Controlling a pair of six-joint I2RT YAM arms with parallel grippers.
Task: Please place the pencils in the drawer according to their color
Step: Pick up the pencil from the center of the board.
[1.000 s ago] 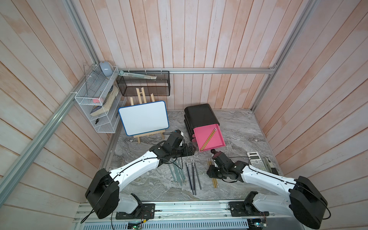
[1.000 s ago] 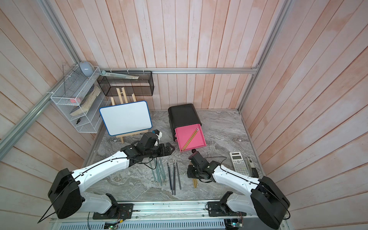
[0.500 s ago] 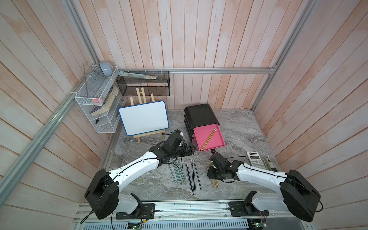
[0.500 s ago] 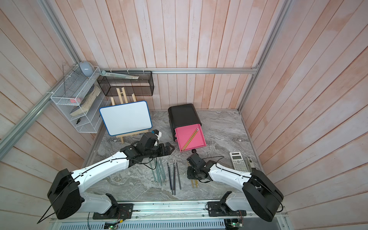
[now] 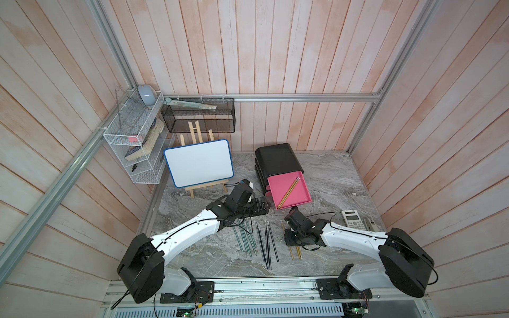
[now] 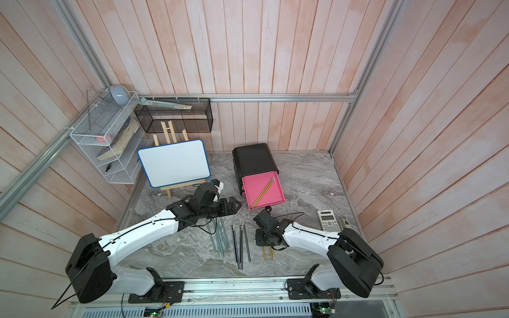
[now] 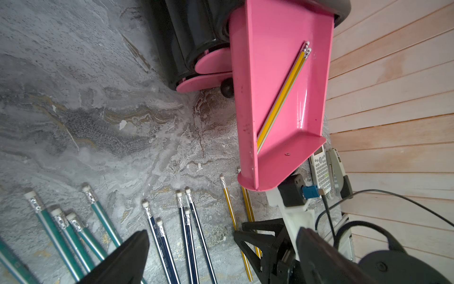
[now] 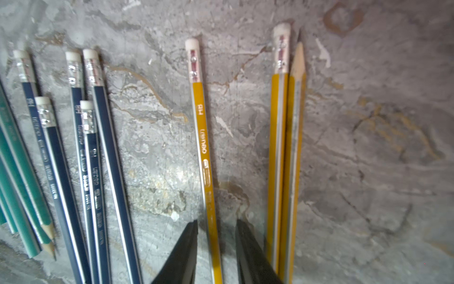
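Observation:
The black drawer (image 5: 276, 161) cabinet has its top pink tray (image 5: 300, 192) pulled out, with two yellow pencils (image 5: 288, 192) lying in it. On the table lie teal pencils (image 5: 245, 239), dark pencils (image 5: 265, 242) and three yellow ones. My right gripper (image 8: 216, 222) points down at the table and is open. Its jaws straddle one yellow pencil (image 8: 202, 137), with a gap on each side. Two more yellow pencils (image 8: 286, 147) lie just beside it. My left gripper (image 7: 222, 232) hovers open and empty between the pencils and the drawer.
A whiteboard on a wooden easel (image 5: 199, 162) stands at the back left, next to the drawer. A calculator (image 5: 351, 219) lies at the right edge of the table. A black mesh basket (image 5: 198, 118) and a white wire shelf (image 5: 132, 143) hang on the walls.
My right gripper has shifted slightly over the yellow pencils and its jaws have narrowed a little. The left arm has hardly moved.

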